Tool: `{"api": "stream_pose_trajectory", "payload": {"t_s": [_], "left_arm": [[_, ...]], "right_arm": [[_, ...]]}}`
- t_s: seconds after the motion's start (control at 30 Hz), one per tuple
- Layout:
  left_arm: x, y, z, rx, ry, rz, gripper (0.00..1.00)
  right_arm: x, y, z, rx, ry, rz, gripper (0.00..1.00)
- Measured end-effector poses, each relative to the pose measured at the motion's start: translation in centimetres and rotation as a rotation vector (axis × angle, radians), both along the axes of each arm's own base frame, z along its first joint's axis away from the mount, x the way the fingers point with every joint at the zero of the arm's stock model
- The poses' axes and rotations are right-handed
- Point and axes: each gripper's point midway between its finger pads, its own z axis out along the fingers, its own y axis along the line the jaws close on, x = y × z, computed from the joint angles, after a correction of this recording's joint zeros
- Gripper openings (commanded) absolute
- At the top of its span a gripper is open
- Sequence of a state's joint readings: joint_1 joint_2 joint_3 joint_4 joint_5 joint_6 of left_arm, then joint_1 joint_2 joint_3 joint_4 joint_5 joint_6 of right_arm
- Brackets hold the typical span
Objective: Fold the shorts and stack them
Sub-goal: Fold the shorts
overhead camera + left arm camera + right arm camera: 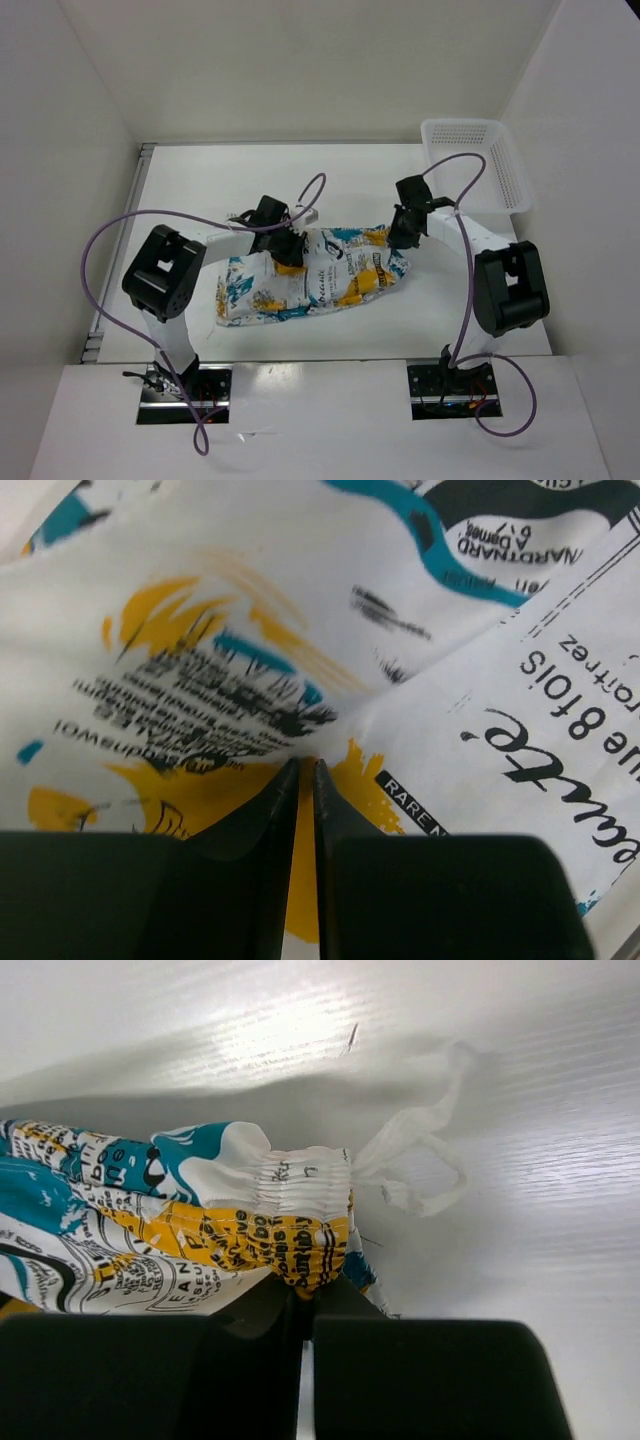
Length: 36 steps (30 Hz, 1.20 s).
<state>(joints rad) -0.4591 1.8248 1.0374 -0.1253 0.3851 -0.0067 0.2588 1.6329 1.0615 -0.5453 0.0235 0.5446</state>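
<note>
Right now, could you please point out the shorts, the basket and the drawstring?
shorts (320,282): top external view, middle of printed fabric.
basket (500,168): top external view, bare mesh.
drawstring (405,1128): right wrist view, its white strip.

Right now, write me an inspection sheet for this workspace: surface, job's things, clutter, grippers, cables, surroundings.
Surface: white table, no stains seen.
Job's things: one pair of shorts, rumpled, spread mid-table.
Clutter: white basket at the far right corner.
Grippers: left gripper pinched shut on the shorts; right gripper shut on the waistband, beside the drawstring.
Cables: purple cables loop from both arms.
Surroundings: white walls on three sides.
</note>
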Motion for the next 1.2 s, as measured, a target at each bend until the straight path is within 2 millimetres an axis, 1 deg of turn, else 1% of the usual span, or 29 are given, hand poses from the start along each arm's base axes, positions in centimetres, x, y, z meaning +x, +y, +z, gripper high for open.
{"api": "stream_pose_trajectory", "payload": {"t_s": [0.07, 0.17, 0.23, 0.3, 0.33, 0.4, 0.43, 0.5, 0.57, 0.63, 0.7, 0.77, 0.8, 0.87, 0.9, 0.97, 1.03, 1.07, 1.13, 1.17, 1.2], "left_arm": [[0.5, -1.2, 0.1, -0.011, -0.014, -0.022, 0.17], [1.7, -2.8, 0.4, -0.022, -0.031, -0.042, 0.17], [2.6, -3.6, 1.0, -0.028, -0.041, -0.050, 0.17], [3.4, -3.9, 2.1, -0.043, -0.061, -0.047, 0.19], [3.8, -3.6, 2.9, -0.049, -0.072, -0.038, 0.20], [4.5, -2.2, 4.8, -0.060, -0.095, -0.005, 0.20], [4.9, -1.3, 5.9, -0.067, -0.110, 0.018, 0.20], [5.9, 0.8, 8.2, -0.086, -0.144, 0.065, 0.20], [6.6, 2.5, 10.0, -0.102, -0.174, 0.104, 0.20], [6.7, 3.2, 10.6, -0.108, -0.178, 0.118, 0.20], [6.2, 3.0, 10.4, -0.110, -0.160, 0.108, 0.20], [5.3, 2.8, 9.7, -0.107, -0.131, 0.095, 0.24], [4.9, 2.8, 9.3, -0.103, -0.116, 0.091, 0.28], [4.0, 2.8, 8.3, -0.092, -0.082, 0.083, 0.56], [3.4, 2.9, 7.8, -0.085, -0.062, 0.081, 0.62], [2.3, 3.5, 6.5, -0.058, -0.018, 0.090, 0.76], [1.1, 4.6, 5.2, -0.025, 0.014, 0.112, 0.78], [0.2, 5.3, 4.6, -0.004, 0.033, 0.126, 0.80], [-1.2, 6.5, 4.0, 0.026, 0.055, 0.145, 0.83], [-1.7, 7.0, 3.9, 0.038, 0.060, 0.155, 0.85], [-2.1, 7.4, 3.8, 0.046, 0.060, 0.164, 0.90]], "right_arm": [[0.6, -0.4, 1.6, -0.017, -0.030, -0.011, 0.00], [1.5, -0.9, 4.5, -0.034, -0.079, -0.026, 0.00], [2.5, -1.1, 7.0, -0.042, -0.123, -0.033, 0.00], [3.6, -1.1, 9.7, -0.042, -0.178, -0.036, 0.00], [4.2, -1.1, 11.2, -0.040, -0.207, -0.038, 0.00], [5.2, -0.9, 13.6, -0.031, -0.266, -0.038, 0.00], [5.5, -0.9, 14.5, -0.027, -0.288, -0.037, 0.00], [5.7, -0.8, 15.4, -0.024, -0.309, -0.034, 0.00], [5.7, -0.8, 15.2, -0.026, -0.303, -0.031, 0.00], [5.7, -0.8, 14.5, -0.031, -0.286, -0.029, 0.00], [5.8, -0.8, 13.3, -0.034, -0.255, -0.027, 0.00], [6.1, -0.8, 12.0, -0.039, -0.224, -0.026, 0.00], [6.3, -0.8, 11.2, -0.043, -0.207, -0.026, 0.00], [6.5, -0.8, 9.7, -0.047, -0.171, -0.026, 0.00], [6.5, -0.9, 8.9, -0.049, -0.152, -0.028, 0.00], [6.5, -1.3, 7.9, -0.053, -0.125, -0.035, 0.10], [6.7, -2.0, 7.4, -0.056, -0.112, -0.048, 0.23], [6.8, -2.3, 7.3, -0.056, -0.111, -0.055, 0.32], [7.0, -2.7, 7.4, -0.056, -0.115, -0.066, 0.51], [7.1, -2.9, 7.4, -0.056, -0.117, -0.070, 0.64], [7.1, -3.0, 7.4, -0.057, -0.117, -0.070, 0.71]]}}
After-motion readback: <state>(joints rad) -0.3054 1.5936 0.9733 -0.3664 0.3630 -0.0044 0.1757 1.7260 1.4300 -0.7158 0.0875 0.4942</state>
